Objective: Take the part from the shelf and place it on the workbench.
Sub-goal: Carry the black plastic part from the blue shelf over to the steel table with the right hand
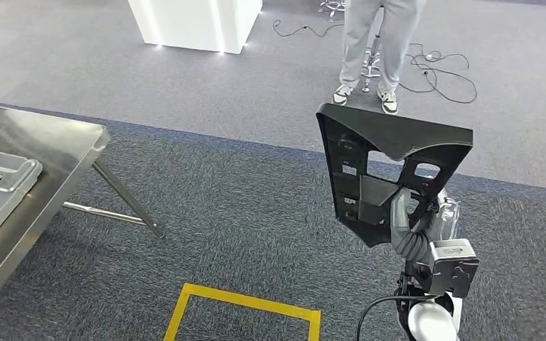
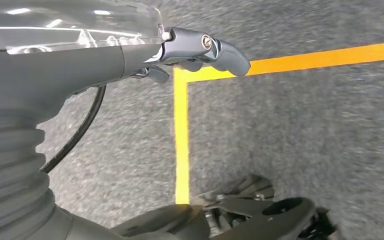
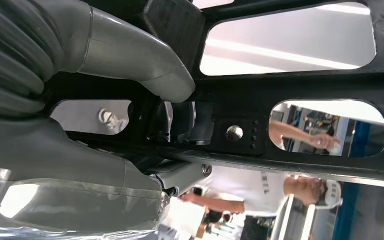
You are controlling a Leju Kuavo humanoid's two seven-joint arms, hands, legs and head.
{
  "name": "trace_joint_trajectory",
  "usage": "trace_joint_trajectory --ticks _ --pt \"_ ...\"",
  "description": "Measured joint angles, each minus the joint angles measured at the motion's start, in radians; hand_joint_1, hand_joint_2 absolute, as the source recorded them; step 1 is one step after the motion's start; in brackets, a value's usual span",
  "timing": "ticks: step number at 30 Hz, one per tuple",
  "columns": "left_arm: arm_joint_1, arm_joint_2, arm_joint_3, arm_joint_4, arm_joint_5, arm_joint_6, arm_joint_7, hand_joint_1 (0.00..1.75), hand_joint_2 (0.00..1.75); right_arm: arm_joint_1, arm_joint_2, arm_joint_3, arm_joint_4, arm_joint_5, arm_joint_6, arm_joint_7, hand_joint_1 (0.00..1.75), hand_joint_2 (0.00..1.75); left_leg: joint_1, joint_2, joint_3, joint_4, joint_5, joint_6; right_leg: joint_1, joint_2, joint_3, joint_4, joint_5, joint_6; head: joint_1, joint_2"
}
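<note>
The part [image 1: 370, 170], a black plastic panel with cut-out windows and ribs, is up in the air at the right of the scene, held upright with its broad top edge tilted toward the far side. We see the right hand [image 1: 407, 213] clamped on it from behind, the grey thumb [image 3: 145, 57] wrapped over one of the panel's bars and the darker fingers tucked behind it in the right wrist view. Through the panel's openings in that view we make out a person in a white shirt [image 3: 245, 185].

The workbench [image 1: 50, 153], a steel table with slanted legs, stands at the left, well apart from the part. On its near left surface lies a grey pressed metal tray [image 1: 0, 185]; we cannot tell whether it holds anything.

The left hand [image 2: 200, 50] hangs over the grey carpet with nothing in it, its dark fingers open and nearly straight. Below it runs a yellow floor line [image 2: 181, 140], which forms a marked rectangle [image 1: 242, 309] on the near floor.

At the far side a person [image 1: 373, 42] in light trousers and sneakers stands beside black cables [image 1: 441, 71], and a white plinth [image 1: 195, 21] sits far left of them.
</note>
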Motion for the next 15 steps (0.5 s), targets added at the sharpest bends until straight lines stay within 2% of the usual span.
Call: trace_joint_trajectory --ticks 1,2,3,5,6,7,8,9,10,11,12,13,14,15 --pt "0.004 0.002 0.004 0.0 0.007 0.003 -0.002 0.0 1.75 0.0 0.0 0.0 0.0 -0.001 0.001 0.0 1.75 1.75 -0.005 0.022 0.037 -0.071 0.026 0.006 0.003 -0.011 0.004 0.001 -0.004 0.003 0.0 0.0" --pt "0.007 0.005 0.01 0.0 0.016 0.007 -0.006 0.0 1.75 0.001 0.0 0.0 0.0 -0.001 0.002 -0.001 1.75 1.75 -0.01 0.04 0.06 -0.117 0.038 0.012 0.005 -0.021 0.006 0.001 -0.006 0.007 0.0 0.0" --pt "0.01 0.007 0.017 0.0 0.028 0.01 -0.012 0.0 1.75 0.001 0.0 0.0 0.0 -0.001 0.003 -0.001 1.75 1.75 -0.015 0.052 0.07 -0.141 0.041 0.018 0.007 -0.03 0.007 0.001 -0.008 0.011 0.001 0.0" --pt "0.014 0.013 0.035 0.0 0.052 0.015 -0.024 0.0 1.75 -0.002 -0.001 0.0 0.0 -0.004 0.01 0.003 1.75 1.75 -0.018 0.034 0.07 -0.149 0.042 0.028 0.008 -0.052 0.011 -0.002 -0.01 0.021 0.001 0.0" --pt "0.015 0.016 0.045 0.0 0.063 0.018 -0.028 0.0 1.75 -0.006 -0.004 0.0 0.0 -0.012 0.019 0.01 1.75 1.75 -0.016 0.021 0.072 -0.156 0.045 0.033 0.006 -0.045 0.014 0.001 -0.014 0.027 0.002 0.0" --pt "0.016 0.018 0.054 0.0 0.07 0.021 -0.03 0.0 1.75 -0.012 -0.009 -0.001 0.0 -0.023 0.031 0.017 1.75 1.75 -0.013 0.009 0.076 -0.163 0.05 0.039 0.003 -0.023 0.011 0.013 -0.024 0.032 0.002 0.0" --pt "0.014 0.019 0.062 0.0 0.077 0.024 -0.032 0.0 1.75 -0.018 -0.017 -0.004 0.0 -0.037 0.045 0.027 1.75 1.75 -0.009 -0.001 0.081 -0.17 0.054 0.045 0.001 0.009 -0.003 0.045 -0.044 0.036 0.002 0.0" --pt "0.011 0.021 0.069 0.0 0.082 0.027 -0.032 0.0 1.75 -0.025 -0.027 -0.009 0.002 -0.05 0.06 0.039 1.75 1.75 -0.007 -0.012 0.082 -0.173 0.056 0.049 -0.002 0.045 -0.03 0.098 -0.071 0.039 0.003 0.0" --pt "0.008 0.024 0.076 0.0 0.085 0.029 -0.032 0.0 1.75 -0.031 -0.038 -0.016 0.004 -0.059 0.073 0.049 1.75 1.75 -0.006 -0.024 0.081 -0.174 0.057 0.052 -0.003 0.066 -0.067 0.163 -0.1 0.041 0.003 0.0" --pt "0.005 0.026 0.082 0.0 0.087 0.031 -0.031 0.0 1.75 -0.037 -0.049 -0.023 0.007 -0.066 0.083 0.059 1.75 1.75 -0.006 -0.038 0.081 -0.173 0.058 0.053 -0.004 0.076 -0.102 0.225 -0.12 0.043 0.003 0.0" --pt "0.003 0.027 0.087 0.0 0.087 0.031 -0.031 0.0 1.75 -0.044 -0.058 -0.03 0.011 -0.07 0.091 0.066 1.75 1.75 -0.006 -0.053 0.081 -0.172 0.057 0.053 -0.005 0.079 -0.126 0.263 -0.123 0.045 0.003 0.0" --pt "0.003 0.027 0.091 0.0 0.088 0.031 -0.031 0.0 1.75 -0.051 -0.067 -0.035 0.015 -0.071 0.098 0.072 1.75 1.75 -0.006 -0.067 0.082 -0.171 0.057 0.052 -0.006 0.08 -0.133 0.265 -0.105 0.047 0.003 0.0" --pt "0.003 0.028 0.094 0.0 0.088 0.031 -0.03 0.0 1.75 -0.06 -0.075 -0.041 0.018 -0.071 0.105 0.077 1.75 1.75 -0.005 -0.082 0.084 -0.168 0.056 0.05 -0.008 0.083 -0.121 0.227 -0.068 0.048 0.003 0.0" --pt "0.004 0.027 0.096 0.0 0.089 0.031 -0.029 0.0 1.75 -0.071 -0.084 -0.045 0.02 -0.071 0.113 0.083 1.75 1.75 -0.003 -0.096 0.084 -0.163 0.053 0.047 -0.012 0.094 -0.095 0.162 -0.025 0.05 0.003 0.0"
